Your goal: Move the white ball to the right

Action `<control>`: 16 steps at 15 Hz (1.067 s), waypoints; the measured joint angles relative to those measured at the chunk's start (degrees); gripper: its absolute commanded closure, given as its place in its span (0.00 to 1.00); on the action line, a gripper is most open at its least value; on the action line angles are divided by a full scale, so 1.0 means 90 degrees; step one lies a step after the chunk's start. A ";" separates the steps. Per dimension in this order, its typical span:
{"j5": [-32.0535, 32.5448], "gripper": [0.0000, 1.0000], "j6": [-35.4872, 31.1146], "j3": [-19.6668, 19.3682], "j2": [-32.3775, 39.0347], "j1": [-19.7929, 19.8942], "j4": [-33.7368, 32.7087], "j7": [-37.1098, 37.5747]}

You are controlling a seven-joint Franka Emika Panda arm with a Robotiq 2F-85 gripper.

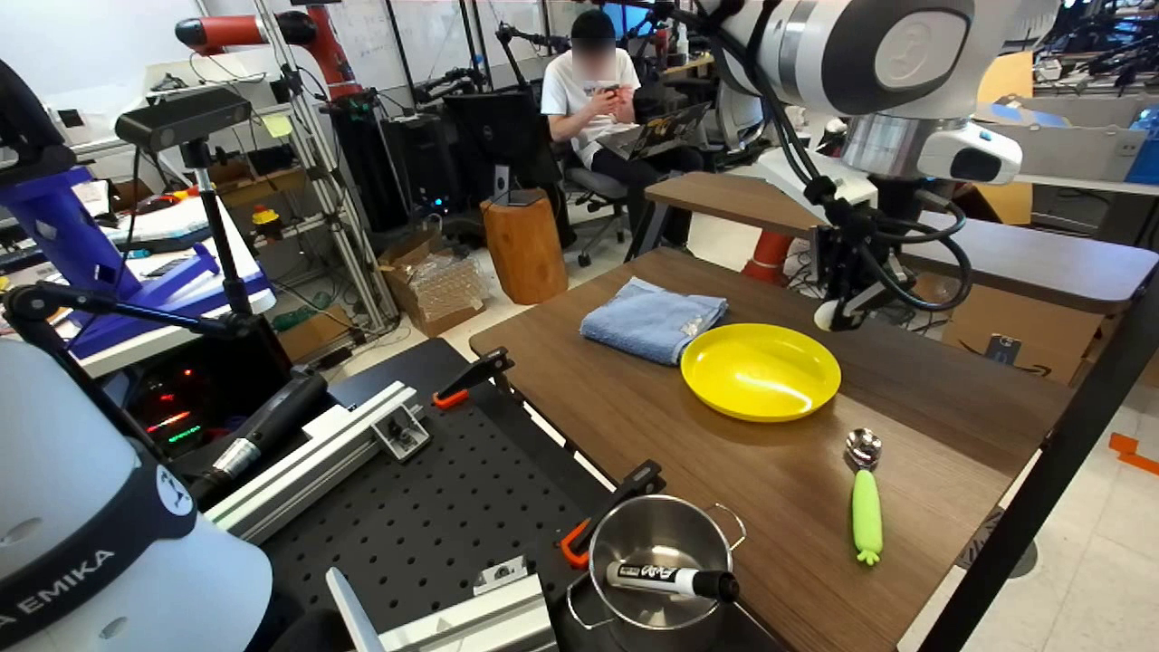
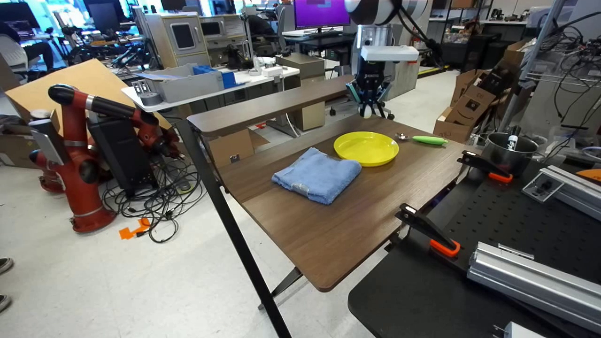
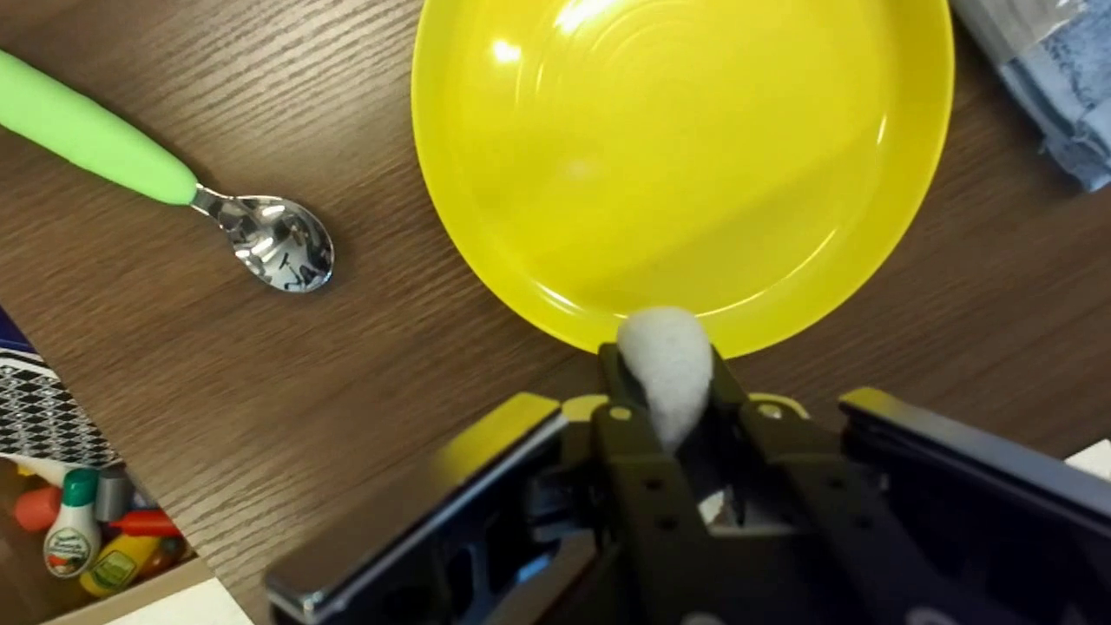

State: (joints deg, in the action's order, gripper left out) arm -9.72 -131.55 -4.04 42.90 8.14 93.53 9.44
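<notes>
The white ball (image 3: 667,356) is pinched between the fingertips of my gripper (image 3: 664,382) in the wrist view. It looks elongated there, and its sides are partly hidden by the fingers. In both exterior views the ball (image 1: 825,314) (image 2: 366,111) shows as a small white spot at the tip of the gripper (image 1: 842,312) (image 2: 369,104). The gripper points down and holds the ball above the wooden table (image 1: 951,389), beside the rim of the yellow bowl (image 1: 761,371). The bowl is empty and also shows in the wrist view (image 3: 686,156).
A folded blue towel (image 1: 652,321) lies against the bowl. A spoon with a green handle (image 1: 866,516) lies on the table on the bowl's other side. A metal pot (image 1: 661,525) with a marker (image 1: 670,580) stands near the table's edge. A raised shelf (image 2: 281,105) runs behind.
</notes>
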 measured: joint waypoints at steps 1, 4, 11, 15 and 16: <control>-0.0052 0.95 0.0025 0.0000 0.0116 0.0050 -0.0133 0.0004; -0.0127 0.95 0.0170 -0.0004 0.0480 0.0175 -0.0563 0.0099; -0.0244 0.95 0.0668 -0.0015 0.1328 0.0411 -0.1578 0.0463; -0.0259 0.95 0.0948 -0.0022 0.1695 0.0444 -0.2110 0.0764; -0.0261 0.56 0.1016 -0.0023 0.1764 0.0445 -0.2234 0.0838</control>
State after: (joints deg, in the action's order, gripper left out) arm -12.07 -122.41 -4.24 58.78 12.14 73.42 16.98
